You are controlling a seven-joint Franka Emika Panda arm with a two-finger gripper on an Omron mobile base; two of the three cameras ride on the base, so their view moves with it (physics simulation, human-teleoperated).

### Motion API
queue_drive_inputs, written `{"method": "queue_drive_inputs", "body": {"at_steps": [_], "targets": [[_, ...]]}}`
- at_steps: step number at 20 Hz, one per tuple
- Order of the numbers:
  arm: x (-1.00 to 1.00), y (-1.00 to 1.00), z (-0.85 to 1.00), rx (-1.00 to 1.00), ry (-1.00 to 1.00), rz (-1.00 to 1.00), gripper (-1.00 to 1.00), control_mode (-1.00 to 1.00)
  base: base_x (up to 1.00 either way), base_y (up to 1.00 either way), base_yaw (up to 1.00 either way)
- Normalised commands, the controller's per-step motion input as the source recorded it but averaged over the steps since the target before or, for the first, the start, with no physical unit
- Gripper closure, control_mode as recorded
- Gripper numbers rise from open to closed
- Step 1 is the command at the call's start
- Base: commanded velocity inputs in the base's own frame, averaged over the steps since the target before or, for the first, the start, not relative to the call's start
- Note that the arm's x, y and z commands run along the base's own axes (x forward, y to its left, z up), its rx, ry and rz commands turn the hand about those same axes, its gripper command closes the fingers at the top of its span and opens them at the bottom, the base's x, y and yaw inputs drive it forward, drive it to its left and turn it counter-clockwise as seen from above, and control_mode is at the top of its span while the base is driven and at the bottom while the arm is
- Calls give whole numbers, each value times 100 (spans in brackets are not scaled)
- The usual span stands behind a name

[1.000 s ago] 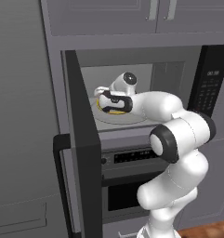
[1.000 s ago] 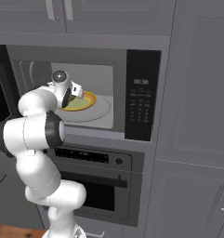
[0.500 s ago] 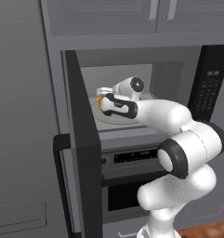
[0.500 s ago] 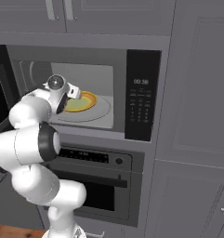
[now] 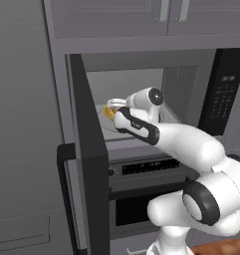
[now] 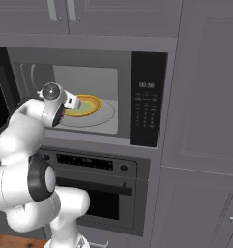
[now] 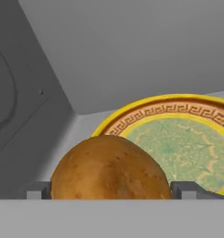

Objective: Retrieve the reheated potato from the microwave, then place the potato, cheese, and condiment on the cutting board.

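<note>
1. Base views: the arm's wrist blocks most of the gripper (image 5: 111, 110) and the potato; only a sliver of orange shows past it in the left one.
2. Right base view: the gripper (image 6: 77, 102) is just a pale stub over the plate (image 6: 89, 104); the fingers are too small to make out.
3. Hand view: the potato (image 7: 111, 168) is cut off at the bottom edge, so its underside and what it rests on are hidden.
4. Finger tips (image 7: 38, 190) sit one on each side of the potato, against its skin — gripper closed, holding it.
5. Microwave (image 6: 147, 99): door (image 5: 86, 164) swung open to the left, cavity lit.
6. Inside it: a yellow-rimmed plate (image 7: 187, 139) with a patterned border and a greenish centre, on the pale turntable (image 6: 101, 118).
7. The potato is in the microwave, at the near edge of the plate, between the fingers.
</note>
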Motion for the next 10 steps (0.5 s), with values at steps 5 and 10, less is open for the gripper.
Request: {"method": "queue_drive_inputs", "body": {"at_steps": [5, 10], "targets": [[-71, -16, 33, -5, 0, 9, 100, -100, 0, 0, 0], [-75, -20, 13, -16, 0, 9, 100, -100, 0, 0, 0]]}}
